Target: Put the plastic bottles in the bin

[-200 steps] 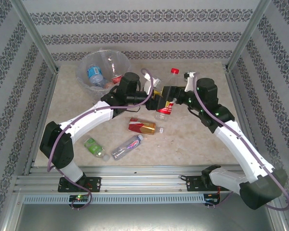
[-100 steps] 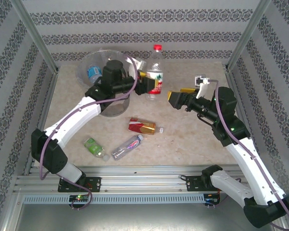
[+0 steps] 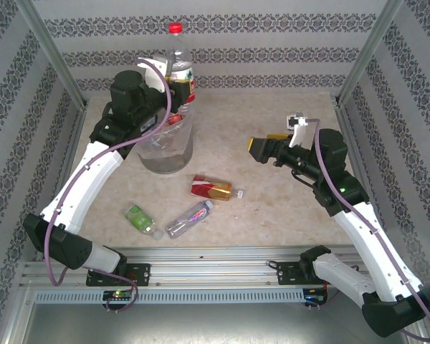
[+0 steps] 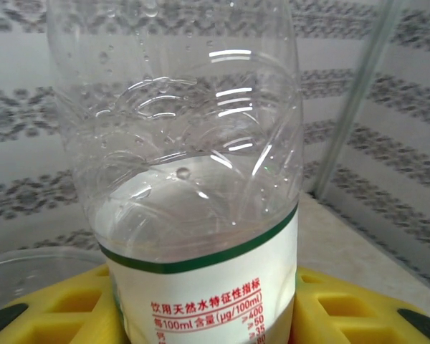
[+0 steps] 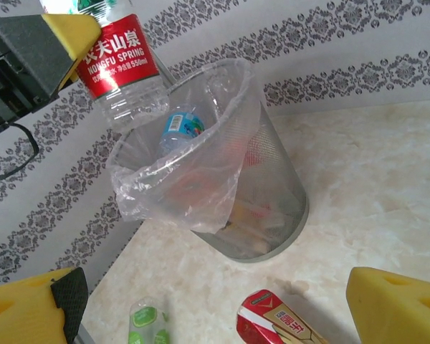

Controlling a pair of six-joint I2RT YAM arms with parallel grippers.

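My left gripper (image 3: 173,89) is shut on a clear plastic bottle (image 3: 180,66) with a red cap and a red and white label. It holds the bottle upright over the bin (image 3: 168,161), a grey mesh wastebasket with a clear bag liner. In the left wrist view the bottle (image 4: 201,179) stands between yellow pads (image 4: 347,308). The right wrist view shows the held bottle (image 5: 122,54) above the bin (image 5: 279,193), with a blue-labelled bottle (image 5: 183,125) inside. My right gripper (image 3: 261,148) hangs open and empty to the right of the bin.
Three bottles lie on the table in front of the bin: a red and gold one (image 3: 211,188), a green one (image 3: 142,220) and a clear purple-labelled one (image 3: 190,218). Patterned walls and metal posts (image 3: 54,54) close in the table.
My left arm carried the bottle from mid-table up and left until it hung over the bin. My right gripper drew back to the right, away from the bottle, and opened wider.
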